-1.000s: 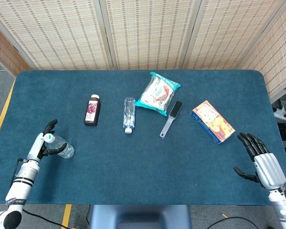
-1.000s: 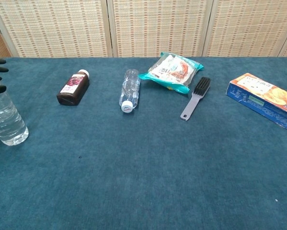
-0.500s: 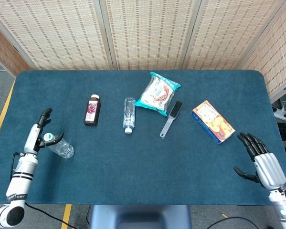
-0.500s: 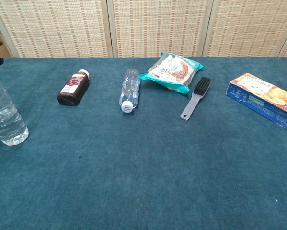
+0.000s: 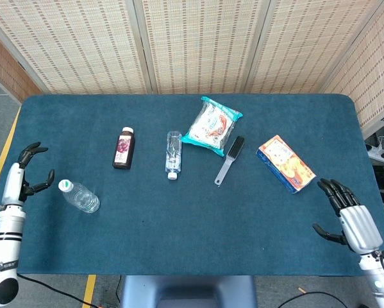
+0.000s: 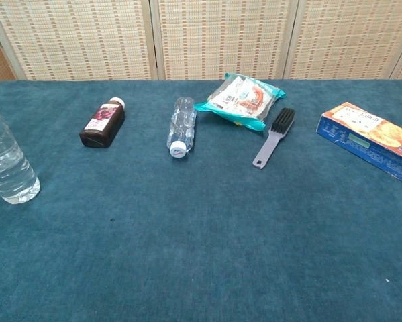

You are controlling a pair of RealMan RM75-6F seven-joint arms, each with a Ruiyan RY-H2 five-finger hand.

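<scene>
Your left hand has let go of the standing water bottle and drawn back toward the left edge of the table. It now hangs with nothing in it, fingers spread, clear of the bottle with bare cloth between them, and it has dropped out of the chest view altogether. The bottle stays upright where you left it, near the front left corner, white cap up; in the chest view it stands at the far left. By the look of it the placing step is over and that bottle stands free on its own.

Your right hand has not moved: it rests at the front right edge, holding nothing, fingers loosely apart, close to the orange box.

The nearest stretch of table, from the bottle across to your right hand, is one wide band of bare blue cloth, so either arm has room to sweep along the front. Watch the left edge: your left hand sits right over it, and the bottle is close enough to the front corner that a careless return could tip it.

Farther back a row of things lies across the middle: the dark juice bottle lying flat, a second clear bottle on its side, the brush, and the box. The snack packet is deepest, just beside the brush head. Behind it, almost no cloth is left before the far edge below the screens.
</scene>
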